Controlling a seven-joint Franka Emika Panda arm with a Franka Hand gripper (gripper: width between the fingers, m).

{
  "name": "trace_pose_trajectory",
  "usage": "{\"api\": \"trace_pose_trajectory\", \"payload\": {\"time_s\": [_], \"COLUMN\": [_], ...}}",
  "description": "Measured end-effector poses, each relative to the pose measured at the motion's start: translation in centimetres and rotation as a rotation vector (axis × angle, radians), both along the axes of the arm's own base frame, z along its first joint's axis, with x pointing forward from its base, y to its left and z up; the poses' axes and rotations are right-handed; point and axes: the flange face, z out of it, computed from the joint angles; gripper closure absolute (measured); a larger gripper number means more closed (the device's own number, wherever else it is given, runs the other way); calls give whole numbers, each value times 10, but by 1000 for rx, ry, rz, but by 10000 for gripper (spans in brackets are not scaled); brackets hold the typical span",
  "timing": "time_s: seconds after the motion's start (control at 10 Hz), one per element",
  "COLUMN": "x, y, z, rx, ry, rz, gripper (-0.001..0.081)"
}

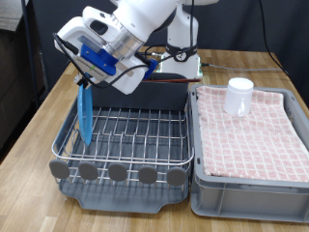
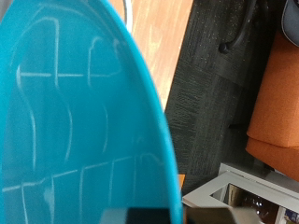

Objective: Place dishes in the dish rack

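Note:
My gripper (image 1: 89, 75) is shut on the bright-blue plate (image 1: 85, 116) and holds it upright, edge-on. The plate's lower edge reaches down among the wires at the exterior view's left end of the dish rack (image 1: 135, 130). In the wrist view the blue plate (image 2: 75, 112) fills most of the picture and mirrors the rack wires. The small white mug (image 1: 238, 95) stands on the pink checkered cloth of the grey bin (image 1: 246, 193), to the exterior view's right of the rack. The wooden spoon lies across the dark caddy behind the rack.
The rack's grey end discs (image 1: 116, 172) line its near edge and a dark caddy (image 1: 159, 95) stands at its far side. The bin sits close against the rack. Wooden table (image 1: 34, 121) shows to the exterior view's left, with a dark floor beyond it.

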Motion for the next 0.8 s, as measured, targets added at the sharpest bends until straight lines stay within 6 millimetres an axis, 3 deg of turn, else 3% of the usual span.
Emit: {"api": "trace_pose_trajectory", "payload": {"time_s": [0.7,0.8], "x": [-4,-5], "y": [-1,0], "z": [-21,-22], "rx": [42,48], "ry": [-20,-27], "rz": [-42,-55], "gripper": [783,672]}}
